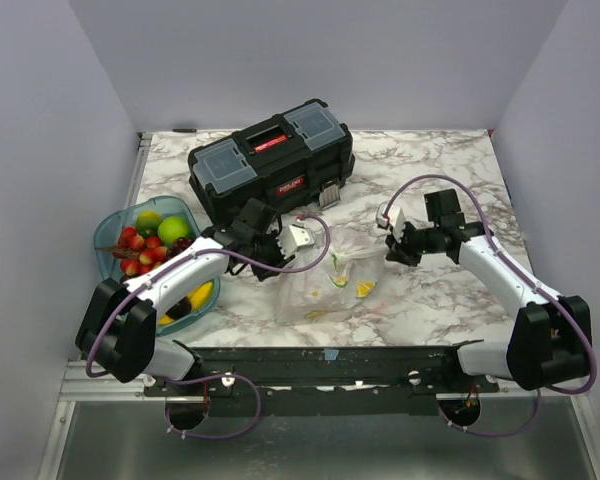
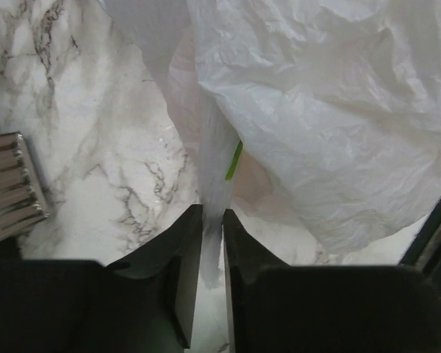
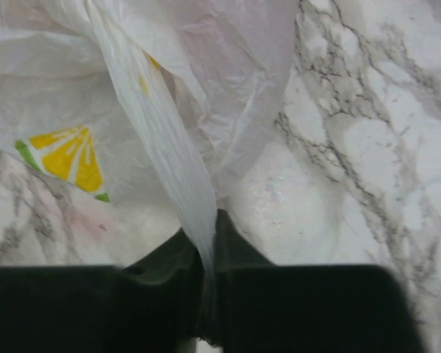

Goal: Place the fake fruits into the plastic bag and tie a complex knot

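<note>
I am working over a smooth, marble-patterned bench [image 1: 450,290], with the boxy black toolbox [image 1: 270,165] sitting at 12 o'clock from the plastic bag [image 1: 325,290] at centre. I am worrying that its thin, crinkly film is going to tear or slip free if my arms pull apart too hard. At 9 o'clock, glossy fake fruits [image 1: 148,243] are filling the teal tray [image 1: 108,232]. My left fingers [image 2: 178,254] and right fingers [image 3: 235,250] are each pinching a twisted strip of bag.
</note>
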You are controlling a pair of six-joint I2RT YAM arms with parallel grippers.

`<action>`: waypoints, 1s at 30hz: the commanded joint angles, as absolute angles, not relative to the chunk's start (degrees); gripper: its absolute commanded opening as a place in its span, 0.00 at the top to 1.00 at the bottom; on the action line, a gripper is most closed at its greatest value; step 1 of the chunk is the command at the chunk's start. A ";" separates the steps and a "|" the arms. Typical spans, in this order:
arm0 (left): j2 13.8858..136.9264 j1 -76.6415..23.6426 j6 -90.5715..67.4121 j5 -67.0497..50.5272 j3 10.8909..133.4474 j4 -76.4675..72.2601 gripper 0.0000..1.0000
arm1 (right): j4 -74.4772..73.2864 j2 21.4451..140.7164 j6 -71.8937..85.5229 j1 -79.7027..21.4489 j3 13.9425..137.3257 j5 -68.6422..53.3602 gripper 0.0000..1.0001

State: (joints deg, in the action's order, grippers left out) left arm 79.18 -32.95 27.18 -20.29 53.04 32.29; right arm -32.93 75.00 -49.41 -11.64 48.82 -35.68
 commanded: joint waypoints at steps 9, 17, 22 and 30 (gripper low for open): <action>75.14 -22.05 24.35 -19.19 51.76 33.62 1.00 | -25.37 71.08 -40.47 -6.65 47.31 -24.35 0.99; 70.80 -18.63 26.46 -20.57 48.94 32.19 1.00 | -28.28 70.57 -44.20 -2.46 46.04 -27.73 0.99; 72.33 -21.17 28.53 -24.64 50.78 33.56 1.00 | -35.82 71.30 -47.79 -2.94 47.99 -37.92 0.99; 76.37 -24.26 32.13 -21.85 52.81 32.87 0.44 | -39.96 71.10 -46.11 -4.32 53.59 -40.79 0.10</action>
State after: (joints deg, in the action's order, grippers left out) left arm 74.59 -22.96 28.29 -24.91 51.00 31.77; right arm -37.23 71.99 -46.41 -4.36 49.80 -38.63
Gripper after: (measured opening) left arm 0.503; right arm 0.853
